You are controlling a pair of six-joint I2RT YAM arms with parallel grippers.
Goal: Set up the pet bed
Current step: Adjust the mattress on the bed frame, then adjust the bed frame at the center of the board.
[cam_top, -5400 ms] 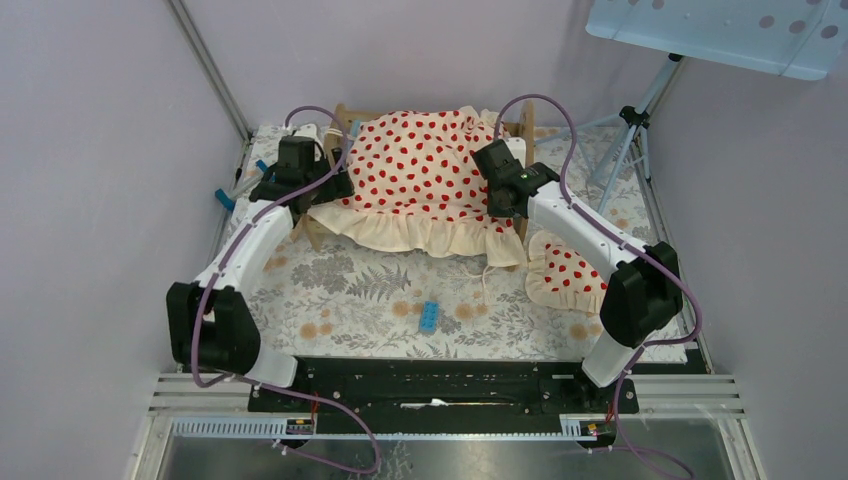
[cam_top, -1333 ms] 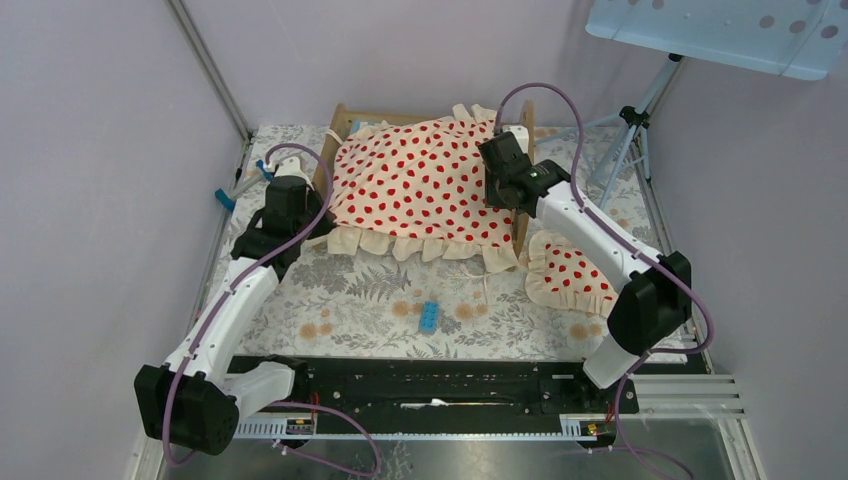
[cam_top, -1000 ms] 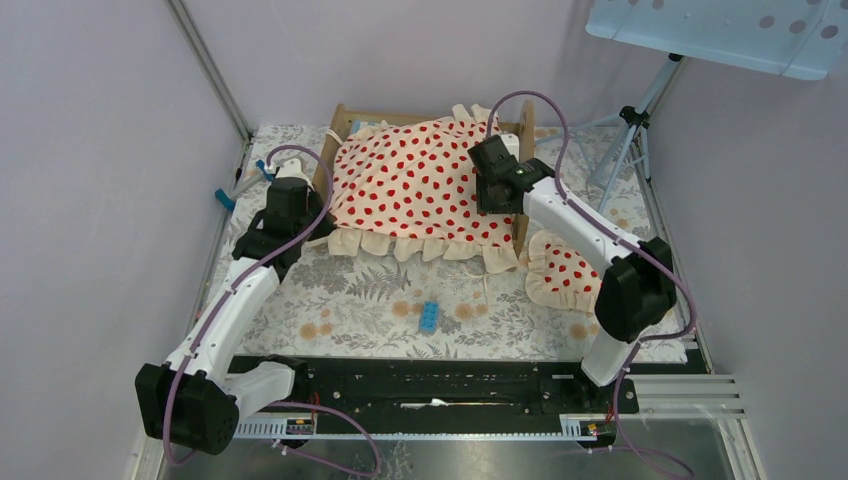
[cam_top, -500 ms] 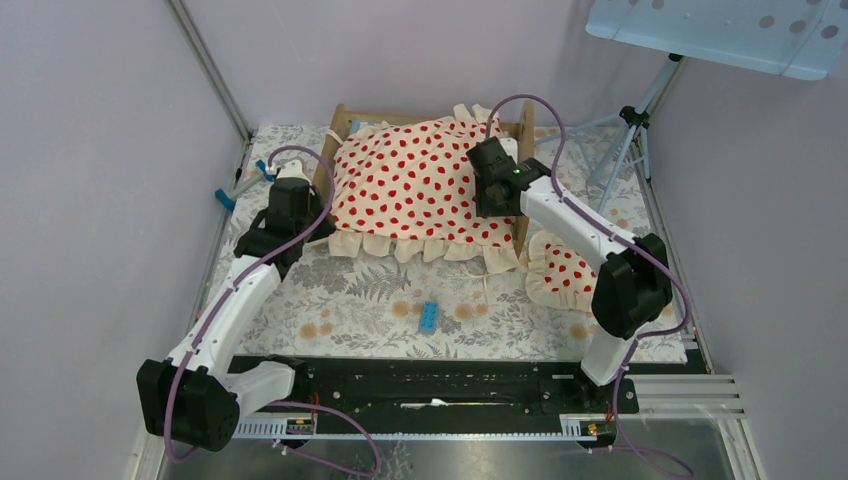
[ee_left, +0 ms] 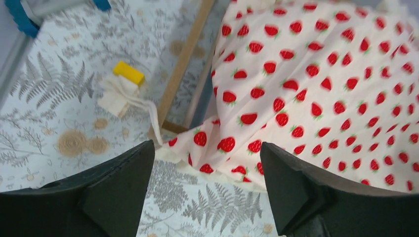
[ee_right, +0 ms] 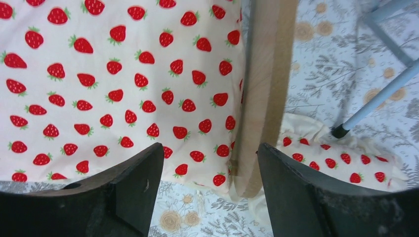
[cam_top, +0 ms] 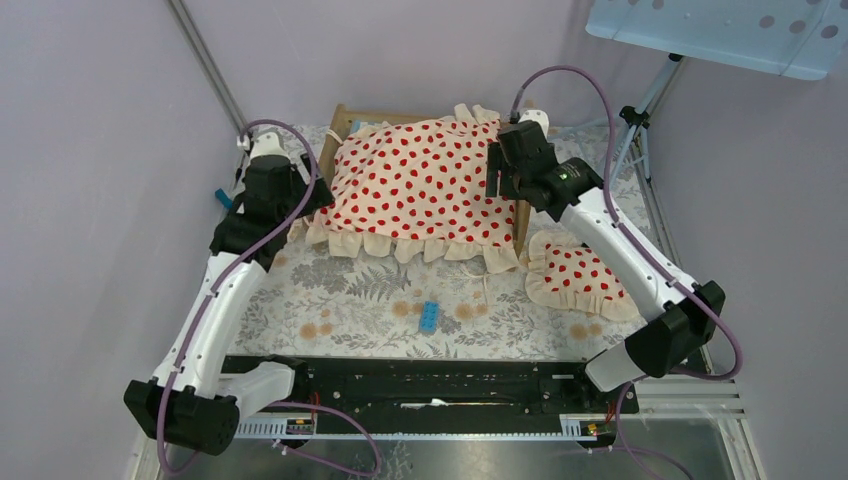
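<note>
Standing at the far middle of the surface, the pet bed is almost wholly covered by a cream blanket printed with red strawberries. Only the bed's light-wood end boards and a little of the far rail show. The blanket's ruffled edge hangs over the near side of the bed, down to the fern-patterned surface.

The left hand hovers at the bed's left end, above the blanket's near-left corner. In the left wrist view its fingers are spread wide with nothing between them; blanket and surface show in the gap. A small yellow block tied to a cream strip lies on the surface just left of the bed's wooden rail.

The right hand hangs over the bed's right end board. Its fingers are likewise apart and grip nothing.

A small ruffled pillow in the same print lies on the surface just right of that end board. A blue brick lies nearer the arms, apart from the bed.
</note>
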